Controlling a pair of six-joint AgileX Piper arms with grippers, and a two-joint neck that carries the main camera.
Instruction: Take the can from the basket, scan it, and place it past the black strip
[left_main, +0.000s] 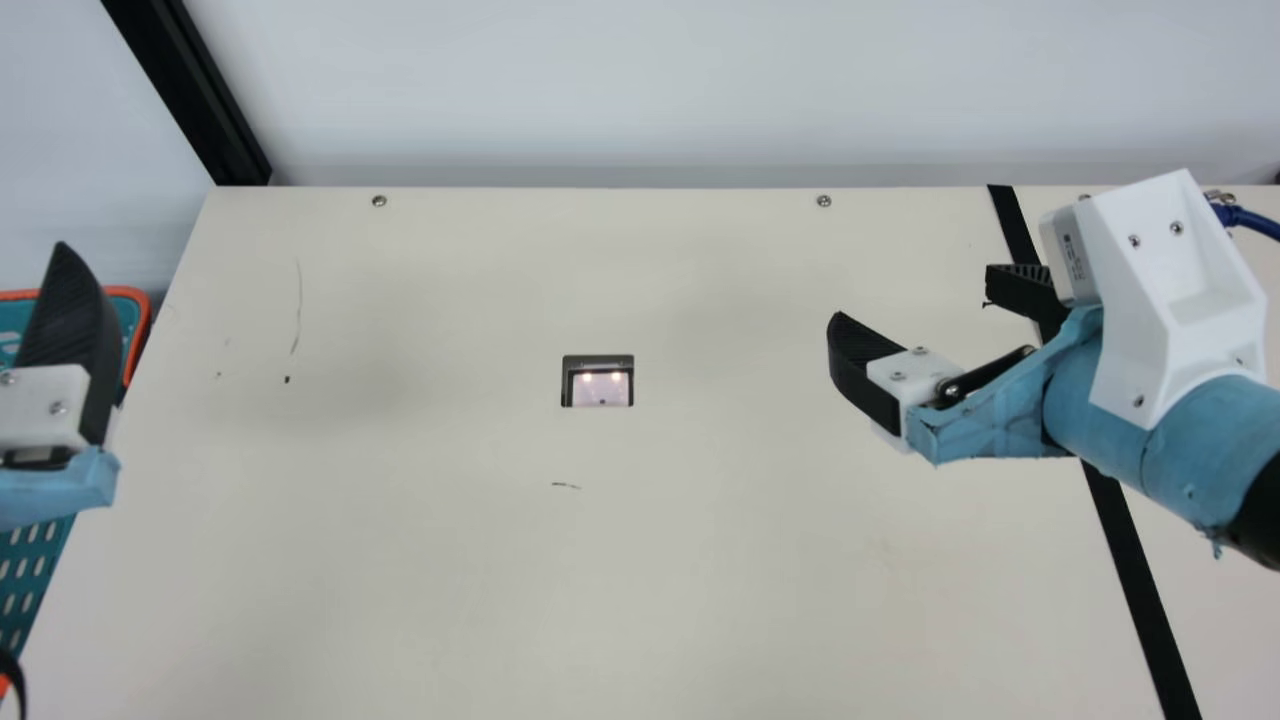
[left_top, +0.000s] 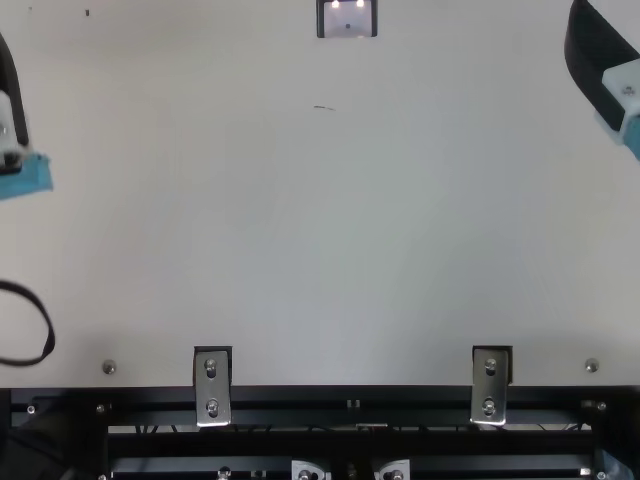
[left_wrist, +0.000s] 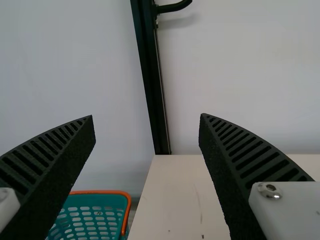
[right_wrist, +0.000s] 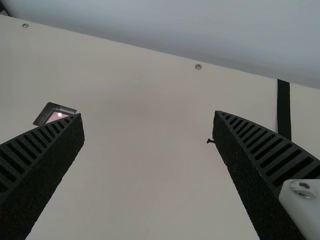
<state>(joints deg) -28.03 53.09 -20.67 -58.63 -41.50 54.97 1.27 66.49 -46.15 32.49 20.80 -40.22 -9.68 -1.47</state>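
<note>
L pincer (left_wrist: 146, 116), by the teal basket (left_wrist: 100, 192), & R pincer (right_wrist: 148, 114), over the desk (left_main: 700, 560) btwn scanner (left_main: 600, 385) & black strip (left_main: 1120, 550), both wide open w/ nothing held; can prob. down in basket, tho can't be sure from here. Shd handle stiff but smooth & a bit slippery, mod. heavy if full, thin-walled enough to dent if squeezed hard. Best take it round mid-body w/ L pincer, firm not crushing, code side uncovered for scan, then R pincer cd carry it past strip.
</note>
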